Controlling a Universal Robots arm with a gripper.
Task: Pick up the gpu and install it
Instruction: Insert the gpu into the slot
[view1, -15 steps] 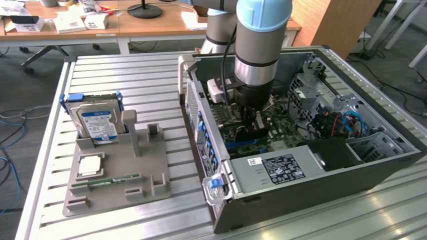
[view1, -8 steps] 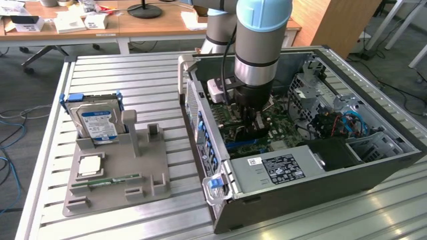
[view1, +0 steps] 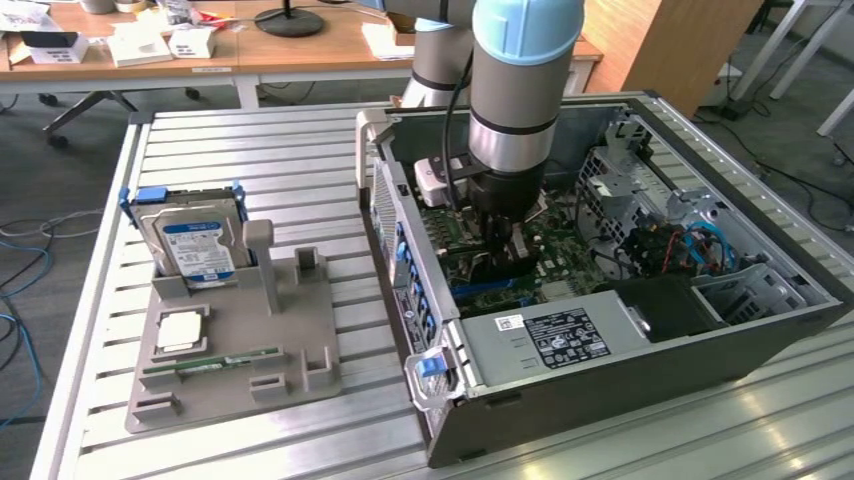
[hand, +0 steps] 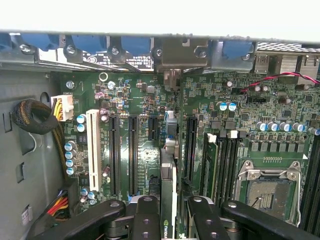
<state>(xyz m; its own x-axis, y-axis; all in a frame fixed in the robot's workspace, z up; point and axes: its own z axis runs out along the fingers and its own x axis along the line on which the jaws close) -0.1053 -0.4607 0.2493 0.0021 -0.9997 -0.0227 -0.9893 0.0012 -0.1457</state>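
The gpu (hand: 168, 175) shows edge-on in the wrist view, a thin card with a green logo near its held end. It sits between my two black fingers (hand: 148, 217), and my gripper (hand: 169, 220) is shut on it. The card hangs just above the green motherboard (hand: 150, 100), between the short slot (hand: 152, 127) and the long black slot to its right. In the exterior view the arm reaches straight down into the open computer case (view1: 747, 330), with the gripper (view1: 511, 240) low over the board and the gpu (view1: 497, 265) dark beneath it.
Long expansion slots (hand: 115, 150), memory slots (hand: 225, 165) and an empty CPU socket (hand: 267, 187) flank the card. A cable bundle (hand: 37, 117) lies by the case wall. The power supply (view1: 561, 335) fills the near end of the case. A grey fixture (view1: 227, 375) beside it holds a hard drive (view1: 196, 245).
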